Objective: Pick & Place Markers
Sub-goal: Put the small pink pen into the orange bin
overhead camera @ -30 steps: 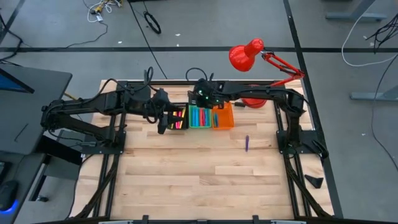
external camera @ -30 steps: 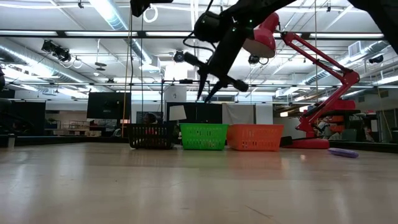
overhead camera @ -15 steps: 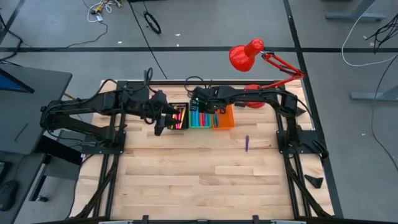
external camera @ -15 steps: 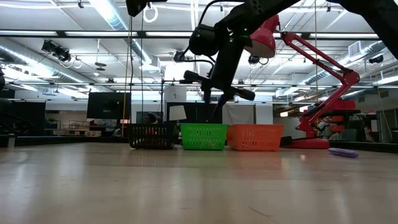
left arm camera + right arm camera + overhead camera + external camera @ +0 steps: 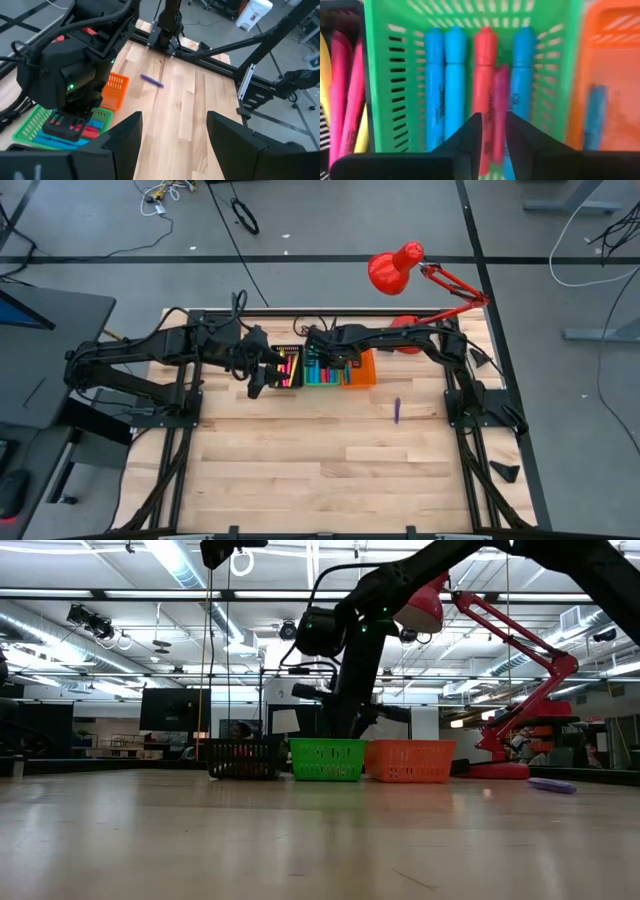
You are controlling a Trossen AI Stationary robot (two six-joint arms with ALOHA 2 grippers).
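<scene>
Wooden planks form the table, ringed by grey floor. From above, three bins sit in a row at twelve o'clock: black bin, green bin, orange bin, with markers inside. One purple marker lies alone toward three o'clock. A red lamp stands behind. The right gripper hangs over the green bin; the left gripper waits beside the black bin.

Level across the table, the right arm blocks the green bin's rear.

Left wrist: fingers spread wide, holding nothing.

Right wrist: fingers narrowly apart, a pink-red marker between them.
</scene>
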